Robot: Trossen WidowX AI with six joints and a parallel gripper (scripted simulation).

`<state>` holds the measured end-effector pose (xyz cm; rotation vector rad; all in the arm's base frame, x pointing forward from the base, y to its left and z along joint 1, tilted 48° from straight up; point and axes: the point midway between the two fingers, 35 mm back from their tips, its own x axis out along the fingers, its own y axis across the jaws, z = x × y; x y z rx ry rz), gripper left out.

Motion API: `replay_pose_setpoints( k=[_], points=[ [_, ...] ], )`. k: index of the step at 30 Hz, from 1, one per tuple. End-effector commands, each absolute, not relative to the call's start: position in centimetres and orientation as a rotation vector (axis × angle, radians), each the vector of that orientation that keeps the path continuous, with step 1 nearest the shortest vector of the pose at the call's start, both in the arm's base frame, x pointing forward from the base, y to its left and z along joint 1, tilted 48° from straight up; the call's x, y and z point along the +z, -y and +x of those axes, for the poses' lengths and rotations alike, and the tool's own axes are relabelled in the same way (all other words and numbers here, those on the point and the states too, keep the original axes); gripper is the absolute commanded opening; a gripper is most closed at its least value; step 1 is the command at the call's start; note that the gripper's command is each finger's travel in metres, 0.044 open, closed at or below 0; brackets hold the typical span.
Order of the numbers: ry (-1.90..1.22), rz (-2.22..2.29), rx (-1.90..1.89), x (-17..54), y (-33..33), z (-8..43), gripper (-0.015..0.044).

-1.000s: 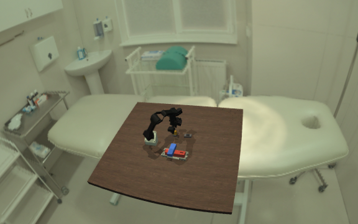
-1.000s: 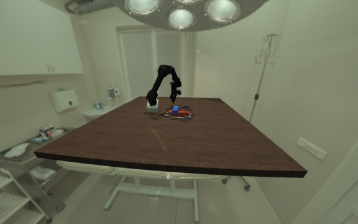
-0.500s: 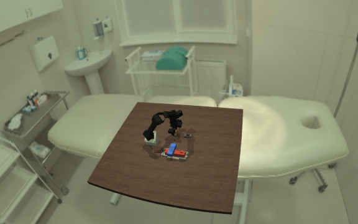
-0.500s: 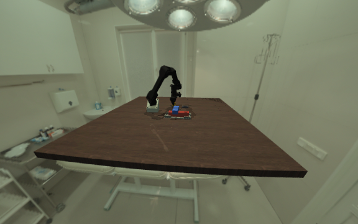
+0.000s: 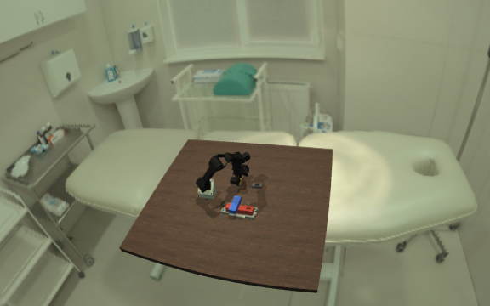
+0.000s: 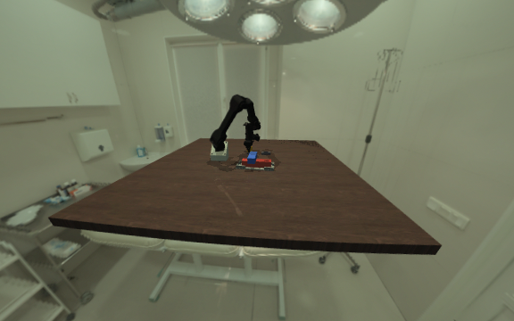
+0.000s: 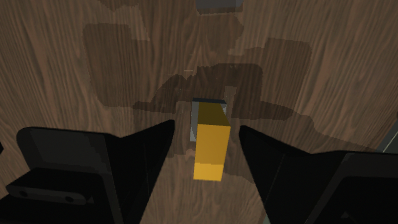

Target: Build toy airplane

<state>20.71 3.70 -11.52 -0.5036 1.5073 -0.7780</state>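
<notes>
The red fuselage [image 5: 246, 211] [image 6: 263, 163] lies in the pale cradle [image 5: 224, 211] [image 6: 239, 166]. The blue wing [image 5: 235, 204] [image 6: 252, 157] lies across its top, toward the arm-base end; its tab is hidden. A dark socket shows on the fuselage's other end. The yellow tail fin [image 5: 241, 182] [image 6: 251, 150] [image 7: 212, 150] stands upright in a small grey holder [image 7: 194, 120] behind the cradle. My gripper [image 7: 207, 127] is open, pointing down, with a finger on each side of the fin and a gap at both sides in the wrist view.
A small grey slotted block [image 5: 257, 185] [image 6: 266, 152] [image 7: 219, 5] lies on the table beyond the fin. The arm's pale base [image 5: 207, 193] [image 6: 219, 156] stands left of the cradle. The brown table's [image 5: 279, 246] [image 6: 284, 201] edges are well away from the parts.
</notes>
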Motion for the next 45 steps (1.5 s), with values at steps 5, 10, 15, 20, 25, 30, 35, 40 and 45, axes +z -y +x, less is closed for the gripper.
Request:
replay_pose_setpoints(
  k=[5, 10, 15, 20, 25, 30, 35, 40, 45],
  points=[
    [-1.506, -0.513, -0.776, -11.6, -3.6, 20.7, 0.0099],
    [-1.506, -0.513, -0.776, -11.6, -3.6, 20.7, 0.0046],
    [-1.504, -0.509, -0.772, -11.5, -3.8, 20.8, 0.0000],
    [-1.487, -0.480, -0.742, -11.0, -5.1, 21.5, 0.0000],
    [-1.486, -0.479, -0.739, -10.5, -5.9, 21.8, 0.0000],
    [-1.486, -0.479, -0.738, -9.5, -7.1, 22.1, 0.0000],
    [-1.489, -0.482, -0.740, -8.5, -8.3, 22.3, 0.0000],
    [-1.494, -0.486, -0.745, -7.5, -9.3, 22.4, 0.0000],
    [-1.499, -0.490, -0.749, -6.4, -10.4, 22.4, 0.0000]
  ],
)
